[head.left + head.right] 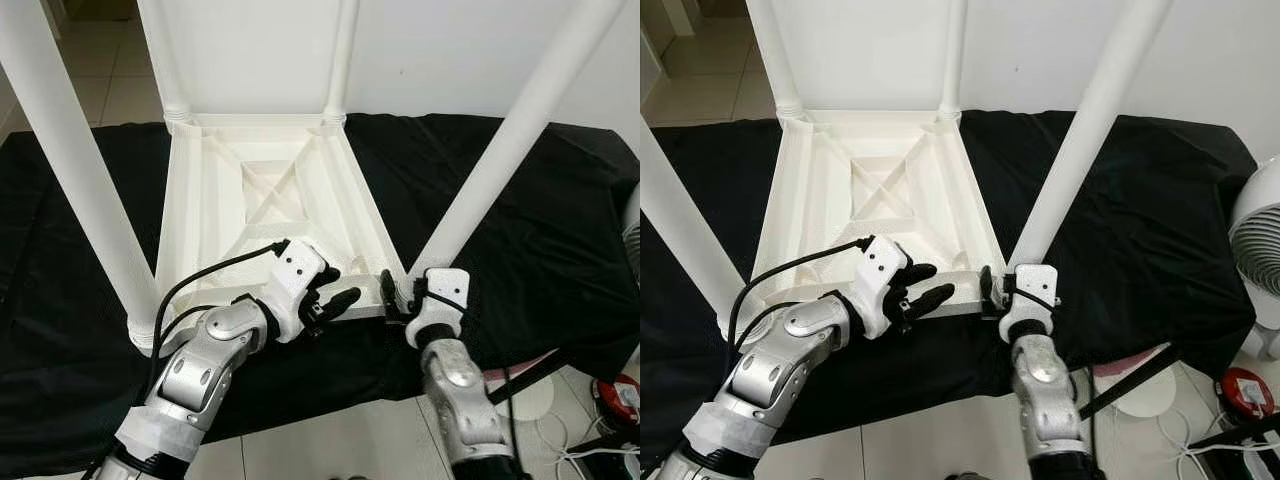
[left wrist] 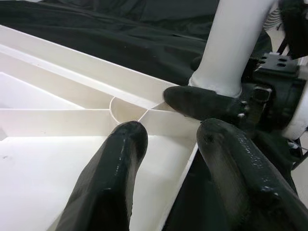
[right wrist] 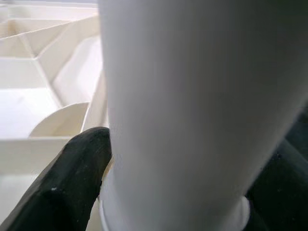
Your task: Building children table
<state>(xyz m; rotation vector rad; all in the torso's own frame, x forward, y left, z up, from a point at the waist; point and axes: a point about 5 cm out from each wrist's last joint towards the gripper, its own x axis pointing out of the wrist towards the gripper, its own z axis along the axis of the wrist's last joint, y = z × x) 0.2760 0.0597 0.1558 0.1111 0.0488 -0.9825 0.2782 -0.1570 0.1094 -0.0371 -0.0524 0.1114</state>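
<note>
A black cloth (image 1: 520, 220) covered the surface and served as the bed for the build. On it lay the white children's table (image 1: 270, 215), turned upside down so its ribbed underside faced up and the sockets at its corners could take legs. 4 white legs stood up from those corners; the near right leg (image 1: 510, 150) rose from the corner closest to the robot's right arm, and the near left leg (image 1: 75, 190) from the opposite near corner.

The right gripper (image 1: 398, 300) was clenched around the base of the near right leg, just where it met the table's corner socket; in the right wrist view 1 black finger (image 3: 72, 178) pressed against the leg's side. That low grip probably served to seat or twist the leg into its socket.

The left gripper (image 1: 335, 300) sat at the table's near edge, just beside that same corner, its fingers (image 2: 115, 168) parted, 1 over the underside panel and 1 outside the rim. It held nothing outright and seemed placed to brace the table against the turning force.

A white fan (image 1: 1255, 240) stood beyond the cloth's right edge.
</note>
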